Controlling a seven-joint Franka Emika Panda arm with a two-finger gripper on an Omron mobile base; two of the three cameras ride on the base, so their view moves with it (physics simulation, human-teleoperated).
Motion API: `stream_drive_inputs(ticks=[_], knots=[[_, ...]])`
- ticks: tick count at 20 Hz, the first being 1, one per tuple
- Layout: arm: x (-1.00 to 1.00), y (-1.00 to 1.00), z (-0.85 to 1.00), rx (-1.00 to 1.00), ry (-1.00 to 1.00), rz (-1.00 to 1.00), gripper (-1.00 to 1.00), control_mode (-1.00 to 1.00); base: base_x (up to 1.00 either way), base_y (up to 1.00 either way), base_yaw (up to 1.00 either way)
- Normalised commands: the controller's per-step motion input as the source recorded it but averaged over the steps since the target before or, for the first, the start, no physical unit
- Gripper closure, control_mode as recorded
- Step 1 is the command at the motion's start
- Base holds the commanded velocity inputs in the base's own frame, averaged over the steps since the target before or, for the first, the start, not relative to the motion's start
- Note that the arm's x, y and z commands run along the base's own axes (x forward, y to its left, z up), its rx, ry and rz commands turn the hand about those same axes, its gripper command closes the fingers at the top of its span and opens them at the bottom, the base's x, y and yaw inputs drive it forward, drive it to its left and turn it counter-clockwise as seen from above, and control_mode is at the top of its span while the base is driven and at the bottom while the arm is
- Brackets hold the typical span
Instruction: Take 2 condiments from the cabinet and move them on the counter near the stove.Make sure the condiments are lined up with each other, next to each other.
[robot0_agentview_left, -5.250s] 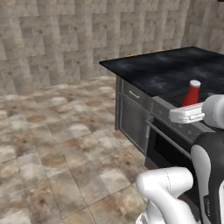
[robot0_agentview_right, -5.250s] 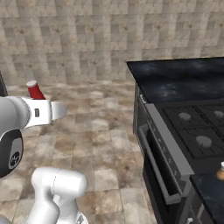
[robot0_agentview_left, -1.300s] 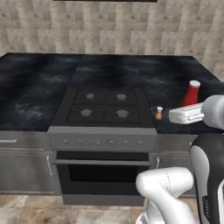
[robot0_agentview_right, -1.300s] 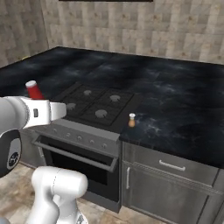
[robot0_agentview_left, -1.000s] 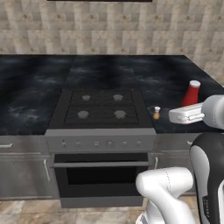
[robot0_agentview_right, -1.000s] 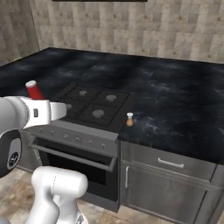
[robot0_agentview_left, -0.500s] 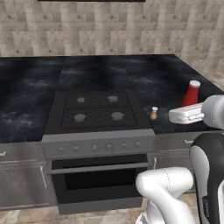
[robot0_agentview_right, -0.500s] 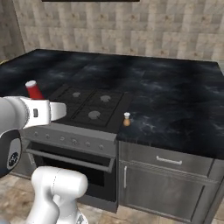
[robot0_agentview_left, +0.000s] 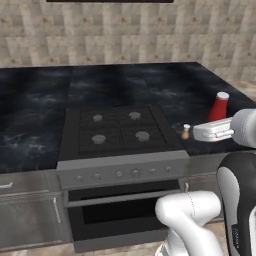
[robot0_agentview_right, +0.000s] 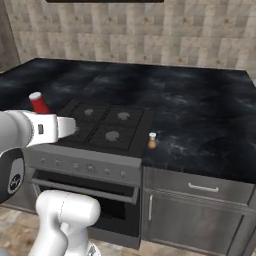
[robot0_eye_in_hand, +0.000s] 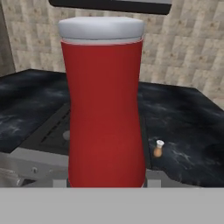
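My gripper (robot0_agentview_left: 216, 120) is shut on the slim red condiment bottle (robot0_agentview_left: 218, 106) with a white cap and holds it upright in the air, off the counter's front edge to the right of the stove (robot0_agentview_left: 117, 132). The hand view has the red bottle (robot0_eye_in_hand: 105, 109) close up, hiding the fingertips. The shorter orange-brown bottle (robot0_agentview_left: 185, 132) stands on the black counter (robot0_agentview_left: 35, 115) just right of the stove. From the right base view, the red bottle (robot0_agentview_right: 39, 103) and gripper (robot0_agentview_right: 42, 112) hang at the left, the orange-brown bottle (robot0_agentview_right: 152, 141) beside the stove (robot0_agentview_right: 107, 127). The cabinet's dark lower edge (robot0_eye_in_hand: 109, 4) crosses the top.
The oven with its silver bar handle (robot0_agentview_left: 122, 196) sits under the cooktop. Grey lower cabinets (robot0_agentview_right: 200, 210) stand to the right of it. A tiled wall (robot0_agentview_right: 150, 40) backs the wide counter (robot0_agentview_right: 200, 120).
The whole picture has shifted and the stove looms larger, so the base has driven closer. The gripper keeps its place in the views, the red bottle still held in it.
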Motion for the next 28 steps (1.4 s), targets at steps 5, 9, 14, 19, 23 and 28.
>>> stream_drive_inputs(ticks=[5, 9, 14, 19, 23, 28], knots=[[0.0, 0.0, 0.0, 0.0, 0.0, 0.0, 1.0, 1.0, 0.51, 0.29, -0.01], [0.0, 0.0, 0.0, 0.0, 0.0, 0.0, 1.0, 1.0, 0.61, 0.15, 0.0], [0.0, 0.0, 0.0, 0.0, 0.0, 0.0, 1.0, 1.0, 0.57, 0.0, 0.04], [0.0, 0.0, 0.0, 0.0, 0.0, 0.0, 1.0, 1.0, 0.46, 0.0, 0.05], [0.0, 0.0, 0.0, 0.0, 0.0, 0.0, 1.0, 1.0, 0.35, 0.0, 0.01], [0.0, 0.0, 0.0, 0.0, 0.0, 0.0, 1.0, 1.0, 0.37, 0.0, 0.0]])
